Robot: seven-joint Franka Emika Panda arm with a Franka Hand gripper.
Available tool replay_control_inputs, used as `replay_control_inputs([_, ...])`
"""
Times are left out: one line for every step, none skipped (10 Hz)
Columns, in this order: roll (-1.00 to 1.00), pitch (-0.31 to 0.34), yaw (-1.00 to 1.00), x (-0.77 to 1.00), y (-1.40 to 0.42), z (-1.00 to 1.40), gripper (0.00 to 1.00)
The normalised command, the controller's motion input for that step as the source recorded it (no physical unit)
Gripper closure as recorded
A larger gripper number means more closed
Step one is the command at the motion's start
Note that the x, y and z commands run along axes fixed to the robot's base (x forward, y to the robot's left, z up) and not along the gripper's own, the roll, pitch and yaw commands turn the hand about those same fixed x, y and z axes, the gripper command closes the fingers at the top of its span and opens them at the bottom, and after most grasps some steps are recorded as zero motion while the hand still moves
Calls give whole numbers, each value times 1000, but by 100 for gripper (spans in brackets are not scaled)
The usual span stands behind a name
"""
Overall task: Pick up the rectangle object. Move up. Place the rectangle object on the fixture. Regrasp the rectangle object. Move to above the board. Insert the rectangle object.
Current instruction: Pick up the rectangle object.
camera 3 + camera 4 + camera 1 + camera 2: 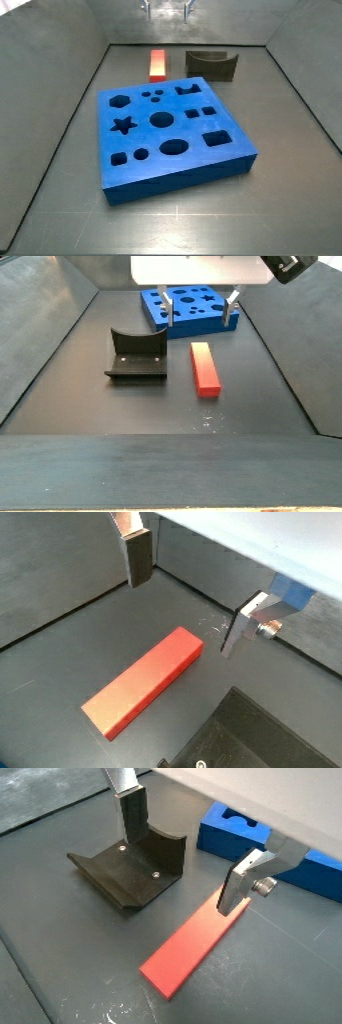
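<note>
Blue board (171,135) was seen mid-floor. Dark fixture (211,63) was placed at its 1 o'clock, close by. Red-orange rectangle object (158,62) lay flat just beside the fixture, at its 9 o'clock. Gripper (198,310) was held above the bar, jaws apart, nothing between the fingers (130,814).

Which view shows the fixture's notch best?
A wrist view: the fixture sits in the left of the frame, curved notch open to the camera, the open gripper above it. Both side views show it small; the remaining wrist view catches only a dark corner, mostly the rectangle object.
</note>
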Motion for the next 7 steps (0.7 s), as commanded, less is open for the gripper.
replay_control_inputs([-40, -29, 0, 0, -26, -243, 0])
replay_control_inputs([-77, -114, 0, -34, -43, -629, 0])
replay_control_inputs([-80, -186, 0, -77, -57, -886, 0])
replay_control_inputs([-54, -240, 0, -89, -63, -946, 0])
replay_control_inputs([-34, -277, 0, -100, -63, -940, 0])
replay_control_inputs([-23, -294, 0, -89, -54, -949, 0])
replay_control_inputs([-26, -291, 0, -80, -51, -943, 0])
